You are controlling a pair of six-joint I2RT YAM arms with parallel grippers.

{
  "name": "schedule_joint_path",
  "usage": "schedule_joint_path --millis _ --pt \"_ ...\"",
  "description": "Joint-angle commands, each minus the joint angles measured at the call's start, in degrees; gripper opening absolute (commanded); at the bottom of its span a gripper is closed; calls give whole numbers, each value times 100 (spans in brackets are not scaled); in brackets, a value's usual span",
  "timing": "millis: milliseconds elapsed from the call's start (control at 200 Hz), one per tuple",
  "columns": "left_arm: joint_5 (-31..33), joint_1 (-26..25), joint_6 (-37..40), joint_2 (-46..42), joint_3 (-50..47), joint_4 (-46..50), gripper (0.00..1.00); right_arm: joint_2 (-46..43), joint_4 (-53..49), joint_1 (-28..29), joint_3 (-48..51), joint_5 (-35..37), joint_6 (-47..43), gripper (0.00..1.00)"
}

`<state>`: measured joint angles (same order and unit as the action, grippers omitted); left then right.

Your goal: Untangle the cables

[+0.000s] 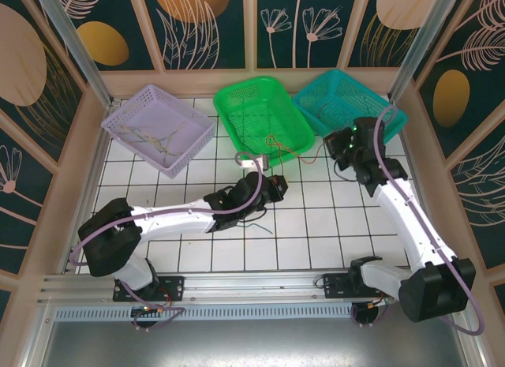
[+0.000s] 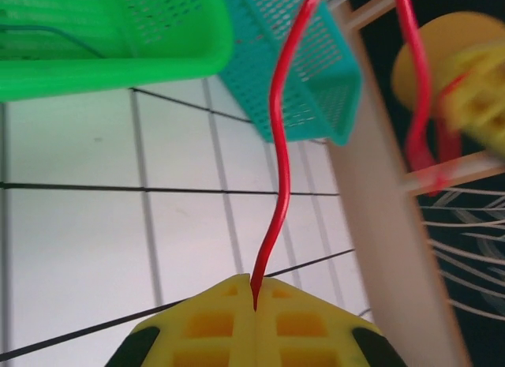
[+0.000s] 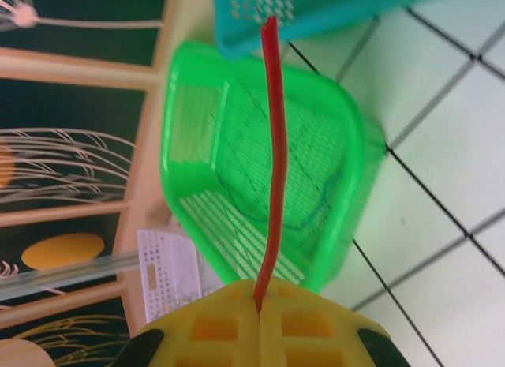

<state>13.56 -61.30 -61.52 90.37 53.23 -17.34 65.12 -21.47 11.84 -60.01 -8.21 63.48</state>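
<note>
Yellow fingers point(image 2: 205, 323) of the left end effector point(image 2: 254, 291) are pressed together, clamped on a red cable point(image 2: 275, 154). The right end effector point(image 3: 258, 297) pinches a red cable the same way. Just past them sit a green basket point(image 1: 227, 118) and a teal basket point(image 1: 339, 91). More thin cables point(image 1: 158, 138) lie in the lilac basket point(image 1: 138, 150), far left. A thin teal cable lies on the white tiled desk point(image 1: 316, 233) by the left arm. Dark walls point(image 1: 197, 20) with painted plants stand all around.

A lilac basket point(image 1: 136, 148), green basket point(image 1: 248, 106) and teal basket point(image 1: 339, 95) sit at the back of the tiled table point(image 1: 316, 225).
</note>
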Motion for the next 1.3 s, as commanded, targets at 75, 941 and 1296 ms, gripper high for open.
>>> schedule_joint_path --millis 75,941,1296 --pt "549 -45 591 -428 -361 1668 0 395 -38 -699 -1203 283 -1026 0" --pt "2039 -386 1320 -528 -102 3492 0 1072 -22 -2397 -2448 -483 -1384 0" --pt "1923 -387 1098 -1265 707 2663 63 913 1124 -2537 -1567 -957 1128 0"
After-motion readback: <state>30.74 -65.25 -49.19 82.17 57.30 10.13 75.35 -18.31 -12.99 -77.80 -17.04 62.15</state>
